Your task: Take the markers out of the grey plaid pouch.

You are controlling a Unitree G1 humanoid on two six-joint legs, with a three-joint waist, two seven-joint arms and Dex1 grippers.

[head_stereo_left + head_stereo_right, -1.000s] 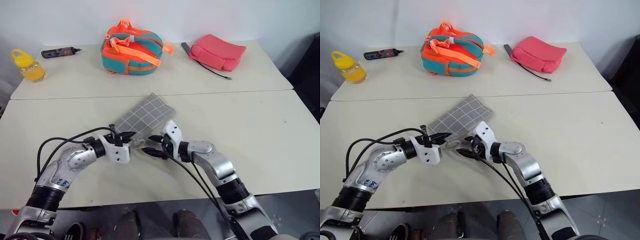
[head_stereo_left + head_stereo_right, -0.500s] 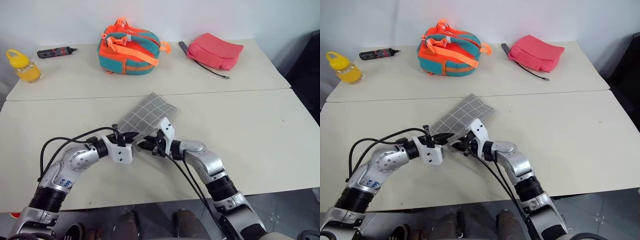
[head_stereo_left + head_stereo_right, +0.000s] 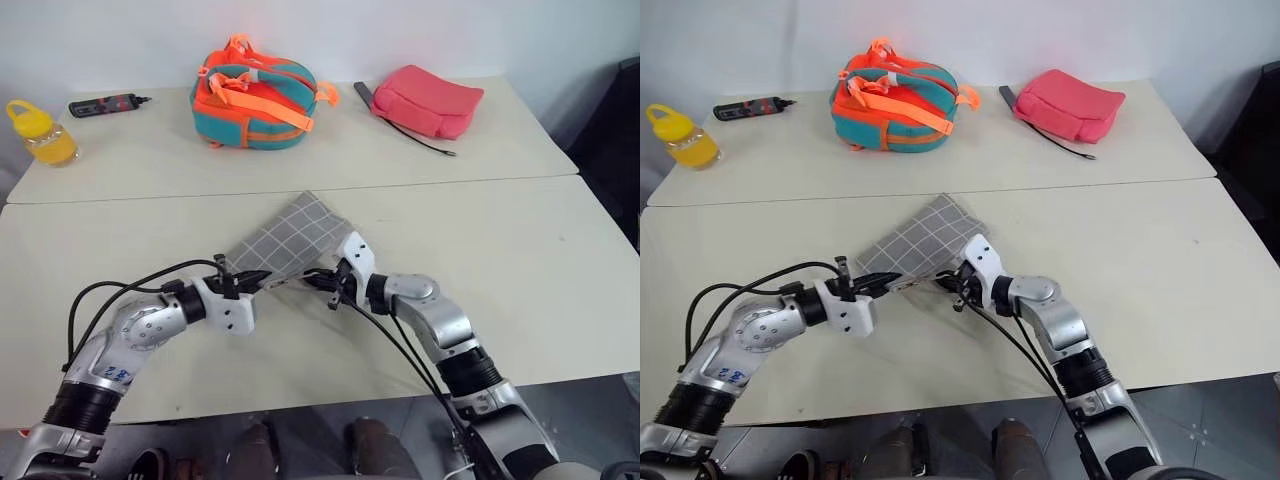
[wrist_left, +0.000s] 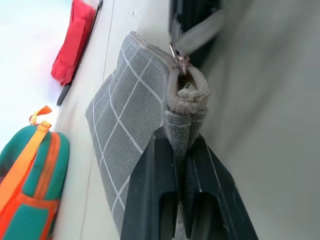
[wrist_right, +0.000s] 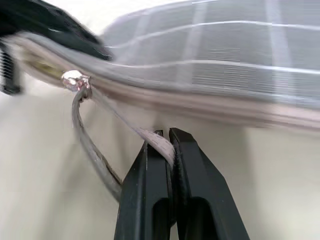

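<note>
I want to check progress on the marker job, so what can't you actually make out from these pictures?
- The markers: hidden inside the grey plaid pouch; in the left wrist view its fabric covers them.
- How far the zipper is open: the left hand, shut on the pouch's end, covers it.
- The zipper pull loop, pinched by the right hand: its lower part is hidden behind the fingers.

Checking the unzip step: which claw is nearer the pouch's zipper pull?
Right. The right claw is shut on the zipper pull. The left claw is shut on the end of the grey plaid pouch, beside the zipper.
</note>
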